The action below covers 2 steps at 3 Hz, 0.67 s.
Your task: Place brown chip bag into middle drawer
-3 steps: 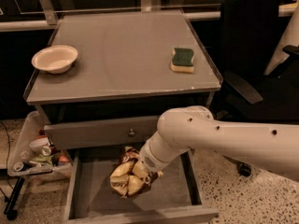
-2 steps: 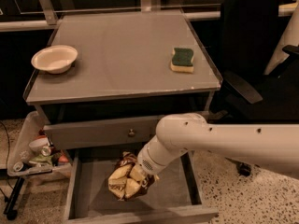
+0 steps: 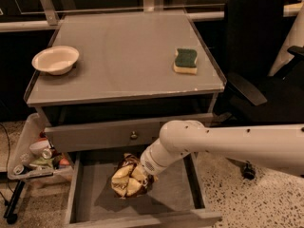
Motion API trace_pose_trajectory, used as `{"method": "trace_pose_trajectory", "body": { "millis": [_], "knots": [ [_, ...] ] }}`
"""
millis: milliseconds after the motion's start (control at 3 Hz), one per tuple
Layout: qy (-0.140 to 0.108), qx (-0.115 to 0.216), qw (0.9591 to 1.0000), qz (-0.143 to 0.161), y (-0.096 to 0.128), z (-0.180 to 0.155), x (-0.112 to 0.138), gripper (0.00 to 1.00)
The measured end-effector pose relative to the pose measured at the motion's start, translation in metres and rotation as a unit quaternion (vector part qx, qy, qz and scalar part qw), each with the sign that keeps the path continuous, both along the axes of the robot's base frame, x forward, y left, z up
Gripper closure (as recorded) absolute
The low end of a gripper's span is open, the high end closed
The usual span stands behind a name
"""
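We've got the pincer (image 3: 139,171) down in the open middle drawer (image 3: 176,194), right against the crumpled brown chip bag (image 3: 124,180). It's pinching the bag, not spread. On the desk (image 3: 128,70) sit a bowl (image 3: 55,59) and a sponge (image 3: 185,61), well apart.

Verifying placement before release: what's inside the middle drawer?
Seen: the brown chip bag in the middle drawer, over its bare grey floor, left of centre, the gripper at its right side. Hidden: floor beneath the bag, and the rear under the upper drawer front.
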<state>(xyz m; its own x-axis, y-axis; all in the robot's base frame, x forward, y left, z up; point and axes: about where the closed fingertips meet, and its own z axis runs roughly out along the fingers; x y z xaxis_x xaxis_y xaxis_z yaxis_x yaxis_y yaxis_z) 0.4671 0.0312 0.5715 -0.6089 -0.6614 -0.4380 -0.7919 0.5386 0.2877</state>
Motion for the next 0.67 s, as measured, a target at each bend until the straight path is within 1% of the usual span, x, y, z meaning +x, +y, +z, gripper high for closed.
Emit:
{"method": "trace_pose_trajectory", "body": {
  "millis": [333, 667],
  "knots": [
    [-0.004, 0.01, 0.9999, -0.006, 0.0, -0.02, 0.012, 1.0],
    [-0.004, 0.011, 0.9999, -0.011, 0.0, -0.043, 0.02, 1.0]
  ]
}}
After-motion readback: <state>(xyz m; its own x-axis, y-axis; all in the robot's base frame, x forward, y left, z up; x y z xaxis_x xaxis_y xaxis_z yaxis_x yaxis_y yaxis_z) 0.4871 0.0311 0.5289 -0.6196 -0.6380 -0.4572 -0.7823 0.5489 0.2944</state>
